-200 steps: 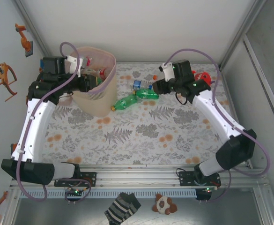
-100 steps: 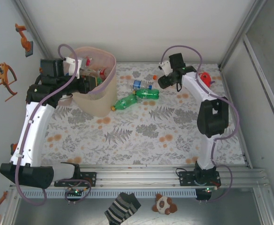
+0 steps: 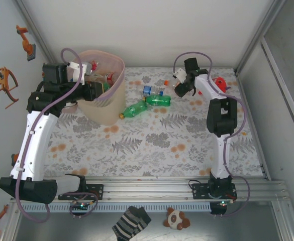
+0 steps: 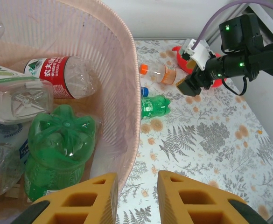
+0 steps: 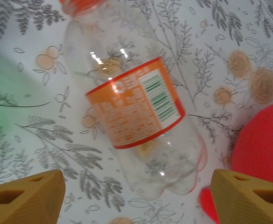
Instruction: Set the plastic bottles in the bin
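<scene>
Right wrist view: the right gripper [image 5: 136, 193], having descended, now hangs with fingers widened apart over the untouched orange-labelled clear bottle [image 5: 138, 112], readying a grasp.

Glossy clear plastic bottle [image 5: 136, 116]; ribbed translucent plastic bin [image 4: 113, 74]

White walls [image 3: 152, 30] enclose a leaf-and-flower patterned table [image 3: 152, 145]

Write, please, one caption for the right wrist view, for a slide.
Open right gripper poised above a clear orange-labelled bottle lying on the floral table, beside a red plush toy.
</scene>
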Robot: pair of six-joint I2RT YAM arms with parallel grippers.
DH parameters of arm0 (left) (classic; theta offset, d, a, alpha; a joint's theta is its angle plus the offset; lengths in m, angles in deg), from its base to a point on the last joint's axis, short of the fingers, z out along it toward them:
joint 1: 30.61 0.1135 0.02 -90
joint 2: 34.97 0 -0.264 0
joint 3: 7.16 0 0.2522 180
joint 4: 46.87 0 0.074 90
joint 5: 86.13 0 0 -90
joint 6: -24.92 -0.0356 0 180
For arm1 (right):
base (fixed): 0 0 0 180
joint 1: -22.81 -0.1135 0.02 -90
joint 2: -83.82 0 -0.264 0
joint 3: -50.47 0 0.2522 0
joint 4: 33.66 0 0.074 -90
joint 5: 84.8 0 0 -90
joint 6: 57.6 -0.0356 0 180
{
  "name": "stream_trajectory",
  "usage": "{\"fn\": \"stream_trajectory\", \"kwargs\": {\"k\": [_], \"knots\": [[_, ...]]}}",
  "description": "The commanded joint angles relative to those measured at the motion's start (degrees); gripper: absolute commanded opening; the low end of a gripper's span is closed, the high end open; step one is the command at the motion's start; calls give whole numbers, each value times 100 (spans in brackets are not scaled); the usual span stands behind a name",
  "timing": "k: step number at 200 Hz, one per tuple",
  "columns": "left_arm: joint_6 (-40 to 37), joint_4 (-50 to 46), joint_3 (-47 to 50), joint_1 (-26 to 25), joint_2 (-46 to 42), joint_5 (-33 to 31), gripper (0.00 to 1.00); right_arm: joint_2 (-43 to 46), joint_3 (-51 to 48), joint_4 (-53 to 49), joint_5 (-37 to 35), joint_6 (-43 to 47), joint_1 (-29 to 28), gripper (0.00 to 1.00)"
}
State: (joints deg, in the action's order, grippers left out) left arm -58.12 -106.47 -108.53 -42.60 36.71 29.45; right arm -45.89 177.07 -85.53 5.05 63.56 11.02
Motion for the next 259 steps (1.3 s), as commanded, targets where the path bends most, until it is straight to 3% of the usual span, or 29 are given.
{"fn": "stream_trajectory", "kwargs": {"k": [1, 73, 162, 224, 259], "knots": [[117, 39, 60, -5, -134, 111, 27, -321, 430, -382, 353, 362, 71, 81], [174, 92, 192, -5, -269, 87, 27, -1322, 1534, -990, 868, 639, 321, 80], [218, 188, 291, -5, -281, 122, 27, -1226, 1057, -717, 1051, 525, 318, 62], [228, 238, 299, -5, -286, 199, 28, -180, 41, 54, 884, 535, 313, 54], [209, 310, 284, -5, -295, 277, 28, 903, -1062, 896, 595, 1189, 236, 54]]}}
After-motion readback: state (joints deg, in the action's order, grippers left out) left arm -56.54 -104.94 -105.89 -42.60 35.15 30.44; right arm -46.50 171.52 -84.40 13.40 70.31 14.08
